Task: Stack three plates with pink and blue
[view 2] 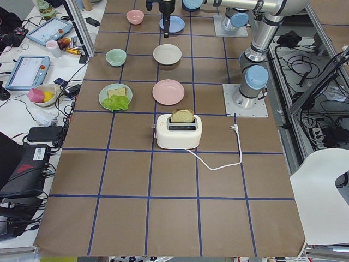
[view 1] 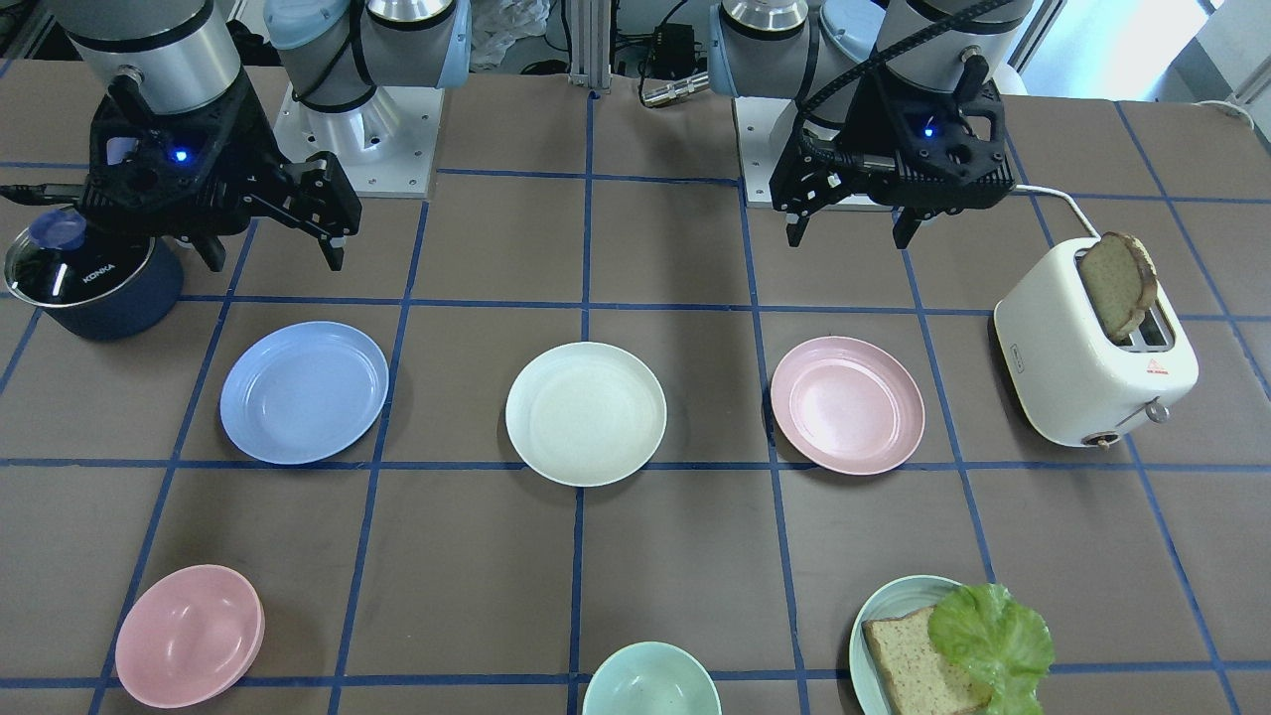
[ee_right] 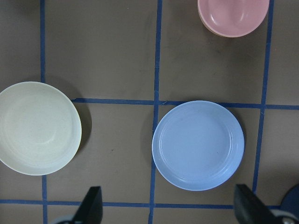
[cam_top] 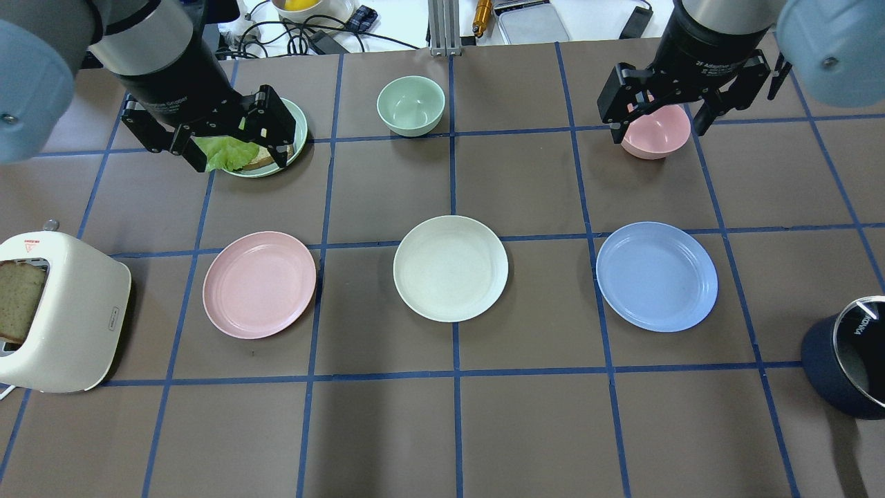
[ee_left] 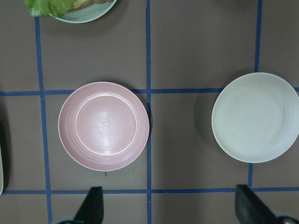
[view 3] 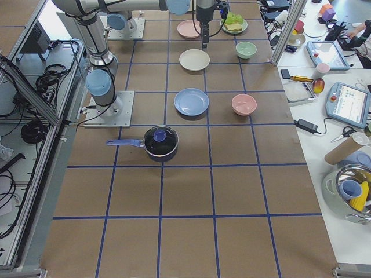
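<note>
Overhead, the left hand (cam_top: 238,159), wide and empty, has the pink plate (cam_top: 259,284) at its six o'clock on the tabletop (cam_top: 525,415). The right hand (cam_top: 657,131), equally wide, has the blue plate (cam_top: 657,277) likewise, and the cream plate (cam_top: 451,268) lies between.

- A white toaster (view 2: 179,135) stands about midway along the worktop, with a bread slice (view 2: 182,115) upright in its slot
- Its white cord (view 2: 218,165) loops toward the robot's edge and ends in a plug (view 2: 236,127)
- Beyond the toaster, a row runs toward the far end, each plate apart from the next: pink plate (view 2: 168,91), cream plate (view 2: 167,54), blue plate (view 2: 177,24)
- Nearer the operators' edge lie a teal plate (view 2: 103,93) with bread and lettuce, a teal bowl (view 2: 115,57), and a pink bowl (view 2: 135,17) by the far corner
- A dark gripper (view 2: 165,30) hangs at the far end, partly covering the blue plate; which arm it belongs to and how its jaws stand cannot be told
- An arm base (view 2: 248,94) sits at the robot's edge, level with the pink plate
</note>
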`<state>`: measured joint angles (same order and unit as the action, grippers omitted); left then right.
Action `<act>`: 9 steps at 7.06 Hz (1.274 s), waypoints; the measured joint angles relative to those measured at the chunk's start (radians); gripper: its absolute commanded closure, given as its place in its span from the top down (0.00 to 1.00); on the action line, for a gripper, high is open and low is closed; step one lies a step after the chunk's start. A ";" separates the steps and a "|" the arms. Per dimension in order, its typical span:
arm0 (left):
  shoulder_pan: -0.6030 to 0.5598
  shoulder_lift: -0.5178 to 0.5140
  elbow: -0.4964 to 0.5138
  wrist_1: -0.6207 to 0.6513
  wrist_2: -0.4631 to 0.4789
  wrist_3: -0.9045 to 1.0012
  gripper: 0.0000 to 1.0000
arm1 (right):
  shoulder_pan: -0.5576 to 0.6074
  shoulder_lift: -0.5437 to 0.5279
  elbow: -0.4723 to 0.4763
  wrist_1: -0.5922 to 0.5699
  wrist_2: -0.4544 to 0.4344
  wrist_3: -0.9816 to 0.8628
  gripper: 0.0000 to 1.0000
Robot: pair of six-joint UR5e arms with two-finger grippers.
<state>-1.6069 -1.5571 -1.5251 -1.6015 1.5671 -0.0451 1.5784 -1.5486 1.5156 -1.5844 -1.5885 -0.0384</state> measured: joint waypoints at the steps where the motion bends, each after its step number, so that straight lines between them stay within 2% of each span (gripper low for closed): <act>1: 0.001 0.000 0.000 0.000 -0.001 -0.001 1.00 | 0.000 -0.001 0.000 0.000 0.000 0.000 1.00; 6: 0.001 -0.001 -0.001 0.001 0.000 -0.001 1.00 | -0.008 0.002 0.001 -0.001 -0.004 -0.003 1.00; 9: 0.000 -0.006 -0.002 0.003 0.000 0.001 1.00 | -0.050 0.004 0.000 0.000 -0.003 -0.036 1.00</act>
<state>-1.6067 -1.5628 -1.5268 -1.5989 1.5676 -0.0443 1.5284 -1.5442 1.5158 -1.5843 -1.5912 -0.0742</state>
